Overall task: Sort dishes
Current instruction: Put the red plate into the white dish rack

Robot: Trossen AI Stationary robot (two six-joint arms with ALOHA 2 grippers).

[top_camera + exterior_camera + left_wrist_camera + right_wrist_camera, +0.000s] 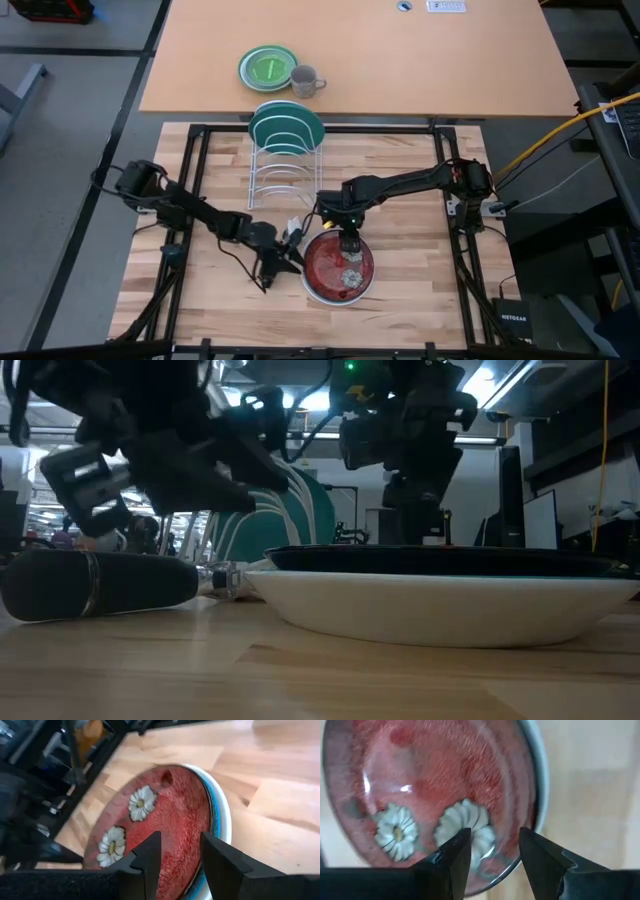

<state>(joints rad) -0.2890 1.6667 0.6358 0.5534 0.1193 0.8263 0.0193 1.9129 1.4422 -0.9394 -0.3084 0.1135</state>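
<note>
Dark red plate (338,266) w/ daisies tops a stack (blue, then white plate (440,605) under it) near the front edge of the table (400,190), about mid-width. Teal plate (287,125) already stands in the wire rack (285,180) toward the back edge.

Right gripper (348,240) hovers over the red plate's back rim, jaws apart, holding nothing. Left gripper (290,262) sits just beside the stack's left edge, jaws parted, empty too.

Step looks like: picking up the red plate. Next move prob. needs one jaw slid under the rim, then clamp, lift, tilt upright into a free rack slot.
</note>
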